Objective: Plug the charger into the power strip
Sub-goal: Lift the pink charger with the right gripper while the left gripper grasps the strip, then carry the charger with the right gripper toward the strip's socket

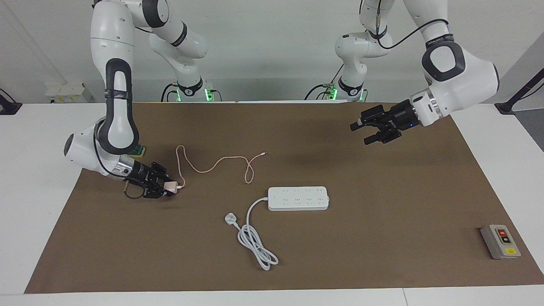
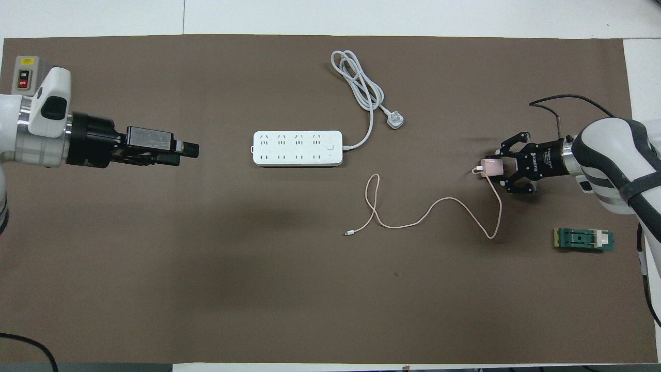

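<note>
Two arms: being kept over the brown mat [image 1: 382, 204]
Power strip [image 1: 298, 198]: lying mid-mat
Left gripper [image 1: 364, 130]: being held aloft, fingers spread
Right gripper [image 1: 169, 188]: pinching the charger [image 1: 171, 185] at the right arm's end

The grey switch box [image 2: 28, 77] is partly covered in the overhead view by the left arm's wrist. The green block [image 1: 139, 149] shows only as a sliver past the right arm's forearm in the facing view. The charger [image 1: 170, 185] hides its prongs; the power strip [image 1: 298, 198] sockets are small but distinct in the overhead view.
</note>
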You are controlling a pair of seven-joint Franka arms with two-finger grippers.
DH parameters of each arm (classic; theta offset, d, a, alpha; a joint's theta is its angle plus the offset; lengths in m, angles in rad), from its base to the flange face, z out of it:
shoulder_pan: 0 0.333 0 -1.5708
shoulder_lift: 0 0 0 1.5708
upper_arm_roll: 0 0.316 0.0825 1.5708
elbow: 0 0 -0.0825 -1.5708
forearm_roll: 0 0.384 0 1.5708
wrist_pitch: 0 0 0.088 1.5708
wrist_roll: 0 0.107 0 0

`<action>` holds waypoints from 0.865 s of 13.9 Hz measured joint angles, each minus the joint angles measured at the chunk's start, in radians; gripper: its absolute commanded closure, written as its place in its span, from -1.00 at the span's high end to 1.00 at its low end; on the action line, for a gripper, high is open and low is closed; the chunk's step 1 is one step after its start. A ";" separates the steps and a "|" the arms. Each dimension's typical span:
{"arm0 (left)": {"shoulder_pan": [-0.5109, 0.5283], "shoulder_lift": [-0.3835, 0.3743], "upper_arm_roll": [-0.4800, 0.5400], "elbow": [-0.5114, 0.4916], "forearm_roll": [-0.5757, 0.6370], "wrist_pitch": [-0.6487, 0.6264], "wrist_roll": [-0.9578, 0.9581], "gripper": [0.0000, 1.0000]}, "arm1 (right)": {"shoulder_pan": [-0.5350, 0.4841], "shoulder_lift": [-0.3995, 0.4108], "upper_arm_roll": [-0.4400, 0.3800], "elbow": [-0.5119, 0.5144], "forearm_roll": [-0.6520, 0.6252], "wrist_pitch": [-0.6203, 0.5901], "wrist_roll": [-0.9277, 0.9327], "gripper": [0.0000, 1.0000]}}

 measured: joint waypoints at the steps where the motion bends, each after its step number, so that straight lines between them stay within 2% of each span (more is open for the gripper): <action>1: 0.000 0.023 -0.001 -0.008 -0.061 0.006 0.016 1.00 | 0.001 0.000 0.001 0.001 0.001 0.002 0.001 -1.00; 5: -0.032 0.067 -0.002 -0.088 -0.300 0.036 0.132 1.00 | 0.015 -0.015 0.005 0.042 0.005 -0.039 0.059 -1.00; 9: -0.069 0.147 -0.005 -0.145 -0.560 0.010 0.284 1.00 | 0.069 -0.097 0.009 0.062 0.005 -0.106 0.147 -1.00; 12: -0.109 0.210 -0.007 -0.149 -0.690 -0.028 0.402 1.00 | 0.138 -0.157 0.010 0.065 0.005 -0.110 0.247 -1.00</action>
